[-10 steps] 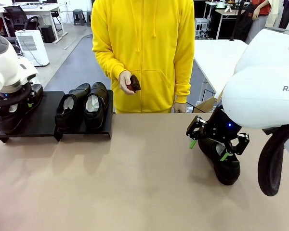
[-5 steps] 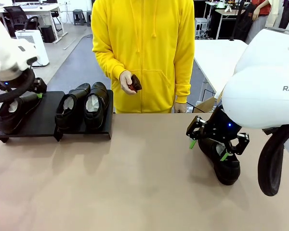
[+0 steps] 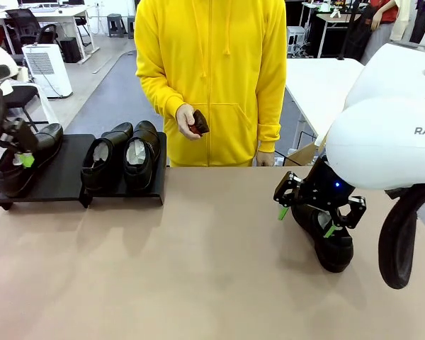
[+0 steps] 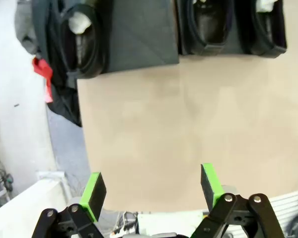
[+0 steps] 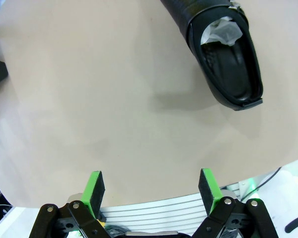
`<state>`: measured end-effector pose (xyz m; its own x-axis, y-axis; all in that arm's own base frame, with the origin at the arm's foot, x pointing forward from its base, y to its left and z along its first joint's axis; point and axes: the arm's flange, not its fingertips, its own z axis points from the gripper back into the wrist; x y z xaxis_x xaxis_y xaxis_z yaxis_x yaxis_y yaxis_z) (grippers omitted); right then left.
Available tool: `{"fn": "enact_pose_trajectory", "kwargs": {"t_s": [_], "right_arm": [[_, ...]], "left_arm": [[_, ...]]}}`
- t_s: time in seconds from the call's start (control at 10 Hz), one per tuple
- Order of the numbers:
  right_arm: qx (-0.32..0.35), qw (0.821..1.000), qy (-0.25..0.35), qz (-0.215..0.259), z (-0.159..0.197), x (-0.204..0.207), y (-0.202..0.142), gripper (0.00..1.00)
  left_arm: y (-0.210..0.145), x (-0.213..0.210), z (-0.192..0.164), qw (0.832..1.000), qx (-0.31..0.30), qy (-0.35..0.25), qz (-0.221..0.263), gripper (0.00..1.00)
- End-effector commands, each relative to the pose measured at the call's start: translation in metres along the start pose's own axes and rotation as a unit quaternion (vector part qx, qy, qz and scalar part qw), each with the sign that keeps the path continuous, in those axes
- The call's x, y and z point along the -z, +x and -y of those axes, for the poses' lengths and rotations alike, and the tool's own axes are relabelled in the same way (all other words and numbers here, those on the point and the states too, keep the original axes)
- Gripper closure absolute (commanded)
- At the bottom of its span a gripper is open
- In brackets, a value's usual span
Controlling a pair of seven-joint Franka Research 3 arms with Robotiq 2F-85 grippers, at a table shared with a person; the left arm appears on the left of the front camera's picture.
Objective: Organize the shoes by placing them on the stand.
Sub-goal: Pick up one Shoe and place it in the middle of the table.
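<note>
Three dress shoes (image 3: 106,159) racked, one (image 3: 326,237) left.
Left gripper (image 3: 21,145), pulled back toward nine o'clock, gapes empty; right gripper (image 3: 319,209) wide, holding nothing.

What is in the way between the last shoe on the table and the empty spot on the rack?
Nothing visible. The last shoe lies on the table under the open right gripper. From there to the rack is bare tabletop. The free spot sits between the left shoe and the pair.
</note>
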<state>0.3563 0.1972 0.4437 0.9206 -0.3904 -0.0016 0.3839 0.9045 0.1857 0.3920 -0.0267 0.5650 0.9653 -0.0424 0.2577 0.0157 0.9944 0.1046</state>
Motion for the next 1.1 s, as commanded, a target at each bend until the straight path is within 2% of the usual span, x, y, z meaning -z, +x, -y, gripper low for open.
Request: {"fn": "enact_pose_trajectory", "kwargs": {"t_s": [0.0, 0.2, 0.3, 0.4, 0.5, 0.6, 0.8, 1.0], "right_arm": [[-0.036, 0.999, 0.003, -0.019, -0.020, 0.014, 0.025, 0.00], [-0.073, 0.997, 0.003, -0.030, -0.045, 0.029, 0.053, 0.00], [-0.064, 0.998, -0.021, -0.018, -0.054, 0.038, 0.063, 0.00], [-0.061, 0.996, -0.050, -0.029, -0.059, 0.052, 0.077, 0.00], [-0.063, 0.995, -0.076, -0.024, -0.055, 0.065, 0.090, 0.00], [-0.069, 0.995, -0.073, -0.027, -0.045, 0.063, 0.099, 0.00], [-0.067, 0.994, -0.092, -0.004, -0.026, 0.042, 0.101, 0.00], [-0.069, 0.992, -0.101, -0.008, -0.006, 0.038, 0.104, 0.00]], "left_arm": [[0.013, -0.002, -0.006, 1.000, -0.013, -0.006, 0.010, 0.02], [0.000, 0.000, 0.000, 1.000, 0.000, 0.000, 0.000, 0.02], [0.000, 0.000, 0.000, 1.000, 0.000, 0.000, 0.000, 0.02], [0.000, 0.000, 0.000, 1.000, 0.000, 0.000, 0.000, 0.02], [0.000, 0.000, 0.000, 1.000, 0.000, 0.000, 0.000, 0.02], [0.000, 0.000, 0.000, 1.000, 0.000, 0.000, 0.000, 0.02], [0.000, 0.000, 0.000, 1.000, 0.000, 0.000, 0.000, 0.02], [0.000, 0.000, 0.000, 1.000, 0.000, 0.000, 0.000, 0.02]]}}
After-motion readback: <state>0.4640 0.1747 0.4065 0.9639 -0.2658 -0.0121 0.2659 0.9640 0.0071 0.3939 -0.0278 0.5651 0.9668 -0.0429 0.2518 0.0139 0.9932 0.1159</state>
